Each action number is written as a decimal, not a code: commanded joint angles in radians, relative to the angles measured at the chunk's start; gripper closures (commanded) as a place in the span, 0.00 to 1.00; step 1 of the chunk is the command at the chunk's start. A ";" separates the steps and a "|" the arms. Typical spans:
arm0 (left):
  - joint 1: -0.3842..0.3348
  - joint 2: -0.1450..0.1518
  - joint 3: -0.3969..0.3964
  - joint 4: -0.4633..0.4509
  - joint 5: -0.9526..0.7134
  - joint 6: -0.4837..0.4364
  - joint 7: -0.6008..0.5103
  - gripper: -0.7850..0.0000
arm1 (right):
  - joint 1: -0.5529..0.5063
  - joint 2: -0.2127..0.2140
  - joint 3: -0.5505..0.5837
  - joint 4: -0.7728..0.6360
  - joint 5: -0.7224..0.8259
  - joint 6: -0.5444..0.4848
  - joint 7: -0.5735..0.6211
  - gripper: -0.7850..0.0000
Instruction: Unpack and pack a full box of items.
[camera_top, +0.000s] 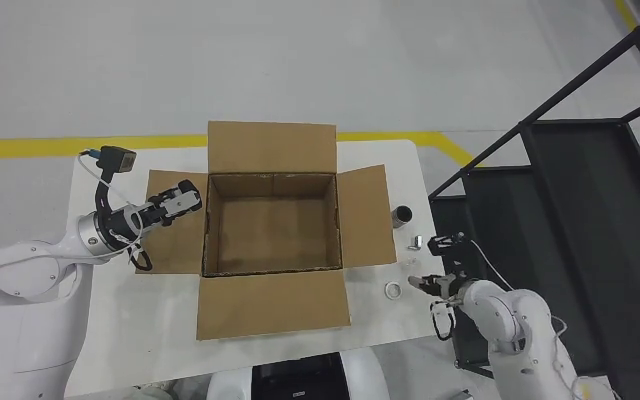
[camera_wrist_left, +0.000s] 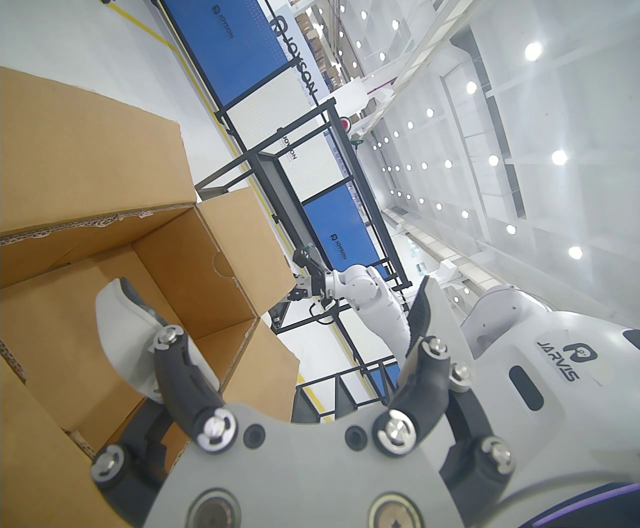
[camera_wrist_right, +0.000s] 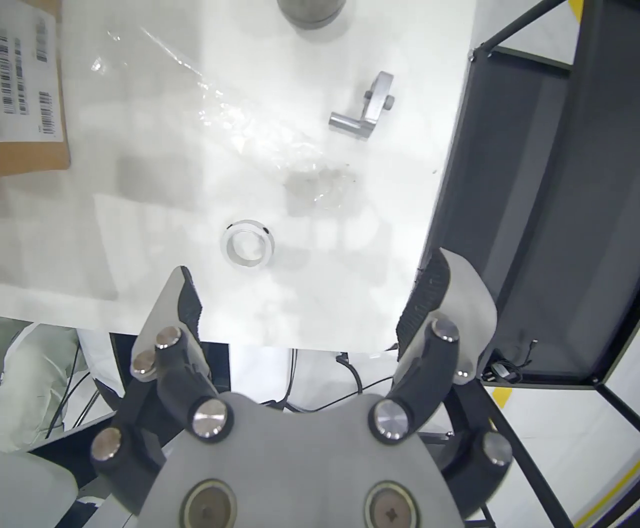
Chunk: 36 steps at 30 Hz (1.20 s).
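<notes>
While the brown box (camera_top: 270, 235) sits open on the middle of the table (camera_top: 120, 330), flaps splayed and floor bare, a metal ring (camera_wrist_right: 247, 243), a bracket (camera_wrist_right: 367, 112) and a dark cylinder (camera_wrist_right: 311, 10) lie near the right edge. The right gripper (camera_top: 430, 285) hovers at the front right corner, fingers open and empty, likely for the ring; the left gripper (camera_top: 185, 198), fingers also spread, hovers over the left flap (camera_top: 175, 240).

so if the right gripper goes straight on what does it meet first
Most likely the metal ring on the white table, lying just ahead of the right gripper and a little off centre; depth is hard to judge.
</notes>
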 joint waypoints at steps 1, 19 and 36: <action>0.000 0.000 0.000 0.000 0.000 0.000 0.000 0.00 | -0.019 0.001 0.037 -0.021 0.100 -0.030 -0.007 0.00; 0.000 0.000 0.000 0.000 0.000 0.000 0.000 0.00 | 0.012 0.023 0.027 0.119 0.286 -0.116 0.011 0.15; 0.000 0.000 0.000 0.000 0.000 0.000 0.000 0.00 | 0.116 0.036 -0.117 0.338 0.226 -0.072 0.003 0.52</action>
